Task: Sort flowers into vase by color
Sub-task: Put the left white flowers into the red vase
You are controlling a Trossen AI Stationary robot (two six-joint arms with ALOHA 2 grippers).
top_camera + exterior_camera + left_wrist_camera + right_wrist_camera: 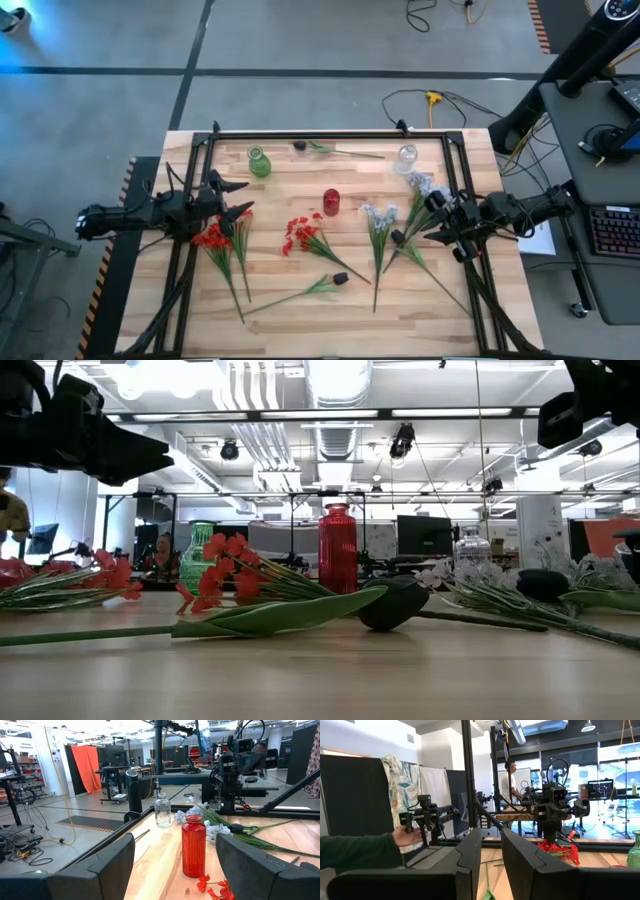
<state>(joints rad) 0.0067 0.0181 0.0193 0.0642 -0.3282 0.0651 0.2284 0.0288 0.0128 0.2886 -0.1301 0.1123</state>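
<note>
where pale wood planks run, ribbed red glass vase (193,846), thin-stalked flowers (303,238)

Right end effector (491,851) narrowly parted (empty); red flowers (559,851) beneath left arm (551,812).

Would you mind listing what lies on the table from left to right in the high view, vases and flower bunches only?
Red flowers by the left gripper → green vase → loose red flower bunch → red vase → pale blue-white flowers → clear vase.
</note>
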